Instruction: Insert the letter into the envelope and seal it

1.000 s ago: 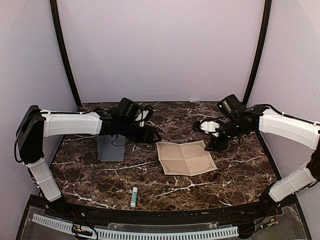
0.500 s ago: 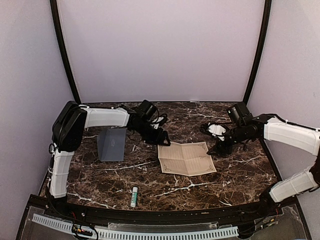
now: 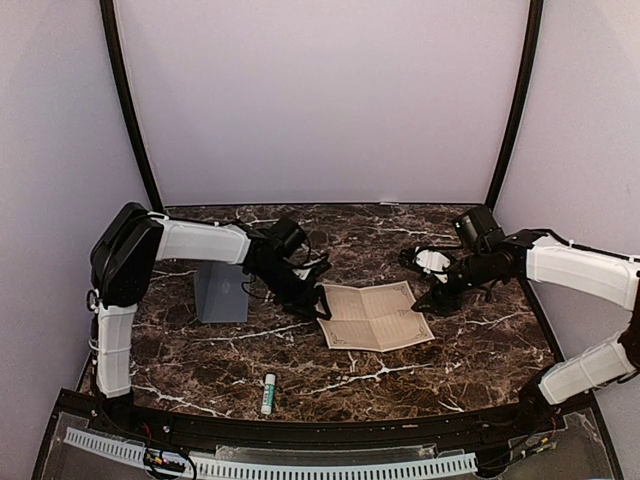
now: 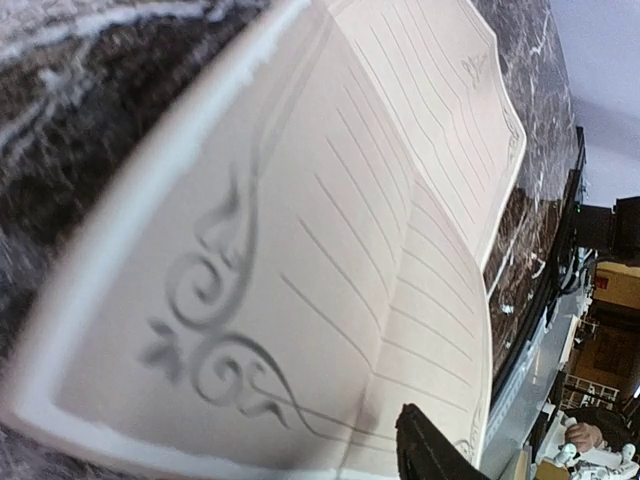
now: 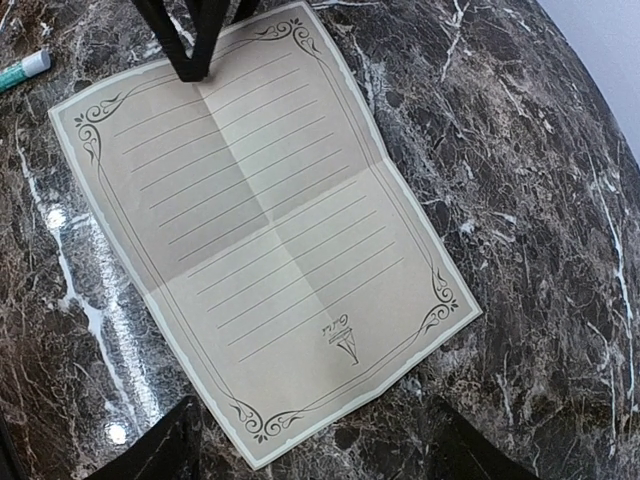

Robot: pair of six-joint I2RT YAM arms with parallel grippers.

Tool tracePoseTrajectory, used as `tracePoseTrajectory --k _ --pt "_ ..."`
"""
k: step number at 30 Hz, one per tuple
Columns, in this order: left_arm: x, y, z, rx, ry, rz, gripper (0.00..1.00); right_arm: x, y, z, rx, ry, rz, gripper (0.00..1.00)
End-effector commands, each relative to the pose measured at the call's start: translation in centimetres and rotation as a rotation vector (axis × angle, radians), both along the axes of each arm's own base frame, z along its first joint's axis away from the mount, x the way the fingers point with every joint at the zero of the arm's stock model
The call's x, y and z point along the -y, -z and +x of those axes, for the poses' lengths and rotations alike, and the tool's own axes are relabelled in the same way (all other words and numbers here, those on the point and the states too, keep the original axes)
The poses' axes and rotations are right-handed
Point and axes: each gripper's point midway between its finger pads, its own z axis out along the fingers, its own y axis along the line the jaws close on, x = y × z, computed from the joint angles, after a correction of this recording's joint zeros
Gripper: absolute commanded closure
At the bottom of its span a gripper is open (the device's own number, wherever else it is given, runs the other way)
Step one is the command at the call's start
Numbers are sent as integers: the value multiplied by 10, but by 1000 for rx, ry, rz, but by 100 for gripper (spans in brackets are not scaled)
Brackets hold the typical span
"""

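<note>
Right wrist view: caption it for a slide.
Creased cream letter lies open on the marble table, left fingers at one short edge.

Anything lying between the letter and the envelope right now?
No loose object. Only the left gripper sits in the gap between the letter and the envelope, its tips at the letter's edge. The glue stick lies nearer, off that line.

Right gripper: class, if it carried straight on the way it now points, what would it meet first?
Most likely the cream bordered paper letter on the dark marble table: the open right gripper points at its nearest corner, though depth is unclear.
</note>
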Motion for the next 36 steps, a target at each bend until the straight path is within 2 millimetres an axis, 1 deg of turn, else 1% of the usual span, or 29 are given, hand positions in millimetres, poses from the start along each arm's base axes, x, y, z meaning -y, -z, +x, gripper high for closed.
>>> tracePoseTrajectory --k 1,2,3,4,5,6,7,10,11,12,13,14,15,18,19,20,21,23,27,28,29,30,31,34,36 --pt "5 -49 -34 11 54 -92 48 -3 4 2 -8 1 13 28" --pt "3 -52 -41 15 66 -85 48 -2 6 2 -14 2 9 28" --pt "-3 -49 -45 7 62 -46 48 -2 7 2 -17 3 4 29" --pt "-7 -52 -44 23 62 -27 48 -2 7 3 -17 4 3 28" --pt "-19 -46 -44 38 57 47 48 -2 7 2 -18 4 4 28" --pt "-22 -53 -40 69 55 66 47 -2 7 2 -19 4 4 29" --pt "-32 -51 -36 105 51 124 47 -2 8 1 -19 3 4 29" --pt "-41 -64 -11 244 16 181 44 -1 8 1 -21 4 5 29" --pt "-38 -71 -2 287 10 174 43 -2 8 0 -22 2 5 28" --pt "-40 -72 8 323 -7 200 41 -1 8 1 -22 4 3 28" --pt "-35 -81 18 365 -20 189 39 -1 8 0 -22 4 3 28" --pt "-34 -83 29 406 -40 199 37 -1 8 0 -25 4 1 28" --pt "-28 -91 38 443 -46 183 34 -1 8 -1 -26 4 1 28" --pt "-13 -91 58 507 -32 170 31 0 11 -2 -34 4 -5 28" --pt "-7 -88 66 519 -20 171 29 1 12 -2 -36 5 -8 28" --pt "-4 -87 69 521 -12 172 28 1 13 -2 -39 6 -9 28" --pt "4 -83 75 527 2 170 27 1 13 -2 -39 7 -11 28" --pt "12 -74 81 517 23 173 26 2 14 -2 -35 10 -17 28" --pt "24 -52 85 468 63 177 26 5 15 -1 -25 16 -27 28" --pt "27 -52 85 457 68 177 26 5 15 -1 -26 17 -29 28" --pt "28 -40 82 425 80 184 26 5 15 0 -23 17 -29 28" --pt "28 -40 80 405 86 189 26 5 16 -1 -25 18 -31 28" --pt "29 -33 77 380 94 193 26 5 16 -1 -25 17 -31 28" --pt "29 -30 66 323 92 186 26 5 17 -1 -30 14 -33 28" --pt "33 -31 54 274 106 160 28 6 18 -1 -29 16 -38 28"
